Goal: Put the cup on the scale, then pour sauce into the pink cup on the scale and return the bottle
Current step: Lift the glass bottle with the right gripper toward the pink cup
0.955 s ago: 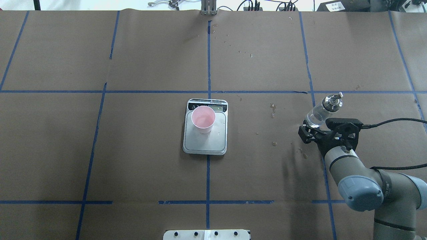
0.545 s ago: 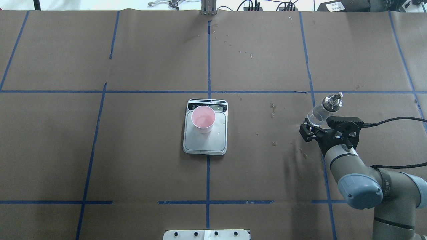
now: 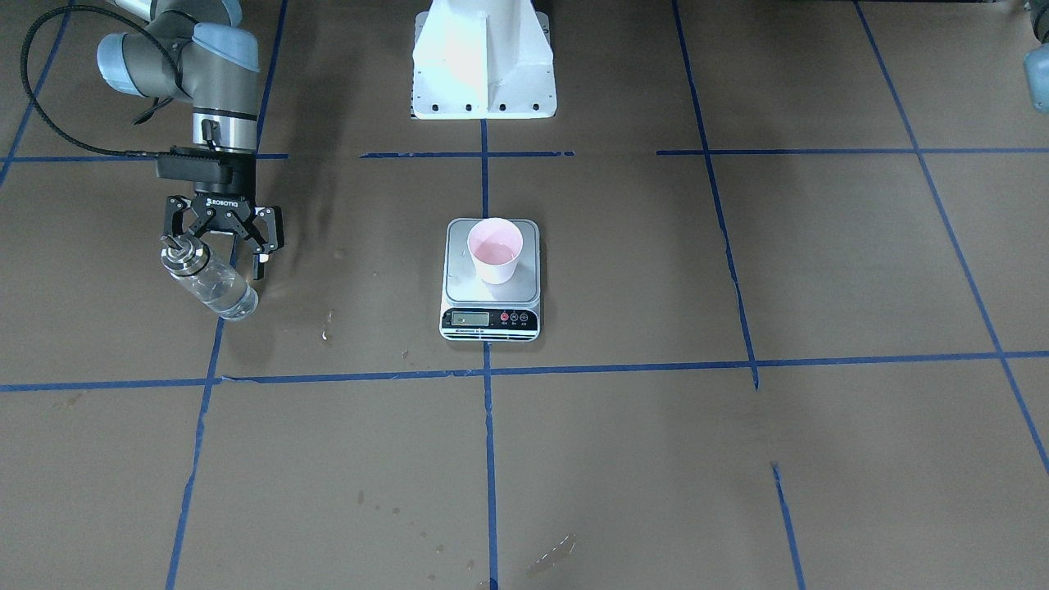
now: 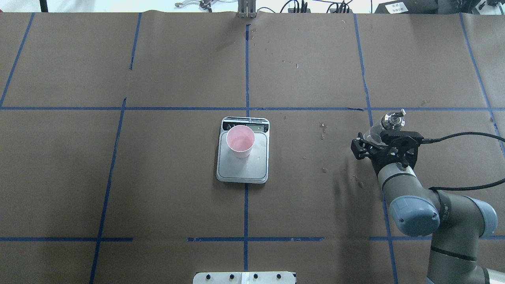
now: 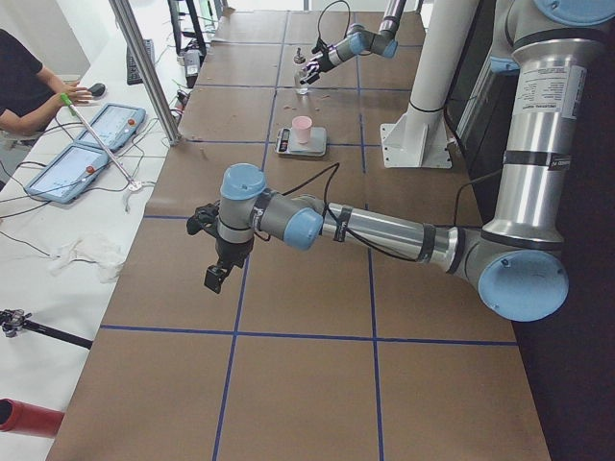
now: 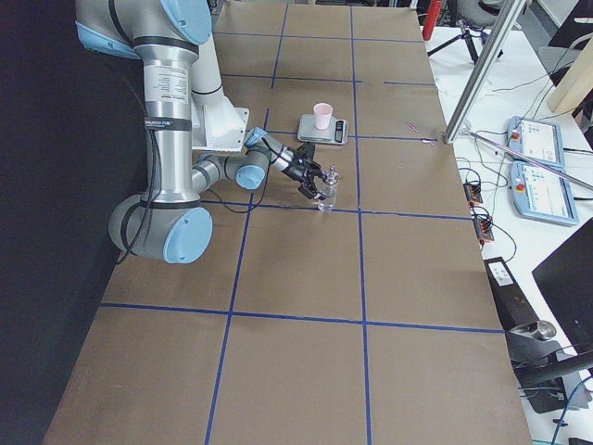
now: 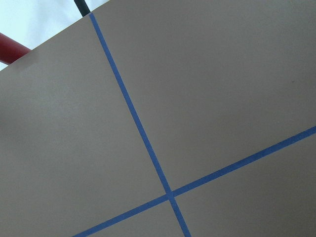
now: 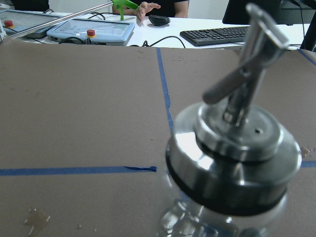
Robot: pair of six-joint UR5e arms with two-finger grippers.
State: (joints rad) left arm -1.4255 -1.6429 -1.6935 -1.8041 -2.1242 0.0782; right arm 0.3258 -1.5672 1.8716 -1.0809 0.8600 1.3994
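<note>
The brown paper-covered surface (image 4: 177, 71) fills the shot, cut into big squares by blue tape lines (image 4: 246, 71). Out at the robot's left end, the left arm (image 5: 384, 230) stretches low across the paper. Its gripper (image 5: 211, 279) hangs over bare paper, and though it only shows from the side, its fingers are wide apart. Its wrist camera sees paper, crossing tape and a red object past the table's edge.

Over on the robot's right, the right arm (image 4: 414, 209) reaches forward and angles down. Dead centre sits the scale (image 4: 242, 167), straddling the middle tape line with its display strip pointing away from the robot. The right gripper (image 3: 215, 250) has its jaws spread wide and clamps nothing. It hangs just behind the top of the bottle (image 3: 215, 287), and whether a finger brushes the cap is hard to say.

The bottle stands on the surface beside a tape line, well apart from the scale. The right-side view shows it upright, and its metal cap and spout loom large and blurred in the right wrist view. The liquid inside is barely visible through the glass.

The cup (image 4: 240, 141) stands upright on the scale's platform, well inside its edges, and its inside shows pink. A few wet spots (image 4: 323, 130) dot the paper between the scale and the bottle.
</note>
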